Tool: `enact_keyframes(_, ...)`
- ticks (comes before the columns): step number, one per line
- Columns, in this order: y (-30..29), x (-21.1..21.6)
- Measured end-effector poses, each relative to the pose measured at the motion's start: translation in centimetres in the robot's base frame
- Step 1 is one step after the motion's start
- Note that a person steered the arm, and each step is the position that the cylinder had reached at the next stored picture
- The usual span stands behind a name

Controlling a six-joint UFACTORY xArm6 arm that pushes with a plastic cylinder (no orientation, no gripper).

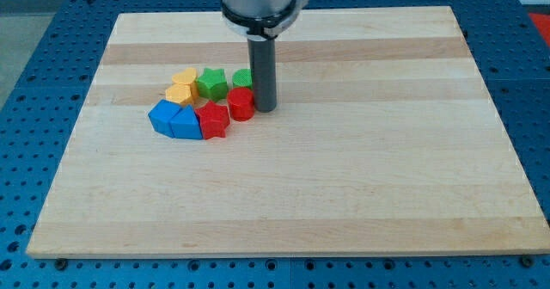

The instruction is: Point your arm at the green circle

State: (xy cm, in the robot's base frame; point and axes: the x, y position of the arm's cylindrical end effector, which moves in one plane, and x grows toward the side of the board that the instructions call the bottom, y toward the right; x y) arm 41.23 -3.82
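The green circle [241,78] lies in the block cluster on the upper left part of the board, partly hidden behind my rod. My tip [264,109] rests on the board just right of the red cylinder [241,104] and just below and right of the green circle. A green star [212,84] sits to the circle's left. A red star [212,119] lies below it.
Two yellow blocks [181,87] sit at the cluster's left. Two blue blocks [174,119] lie at its lower left. The wooden board [344,177] rests on a blue perforated table. The arm's flange [258,1] hangs over the board's top edge.
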Motion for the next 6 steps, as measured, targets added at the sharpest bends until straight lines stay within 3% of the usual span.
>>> enact_keyframes(3,1.2,-0.1)
enact_keyframes(5,4.0,-6.5)
enact_keyframes(6,1.3,-7.3)
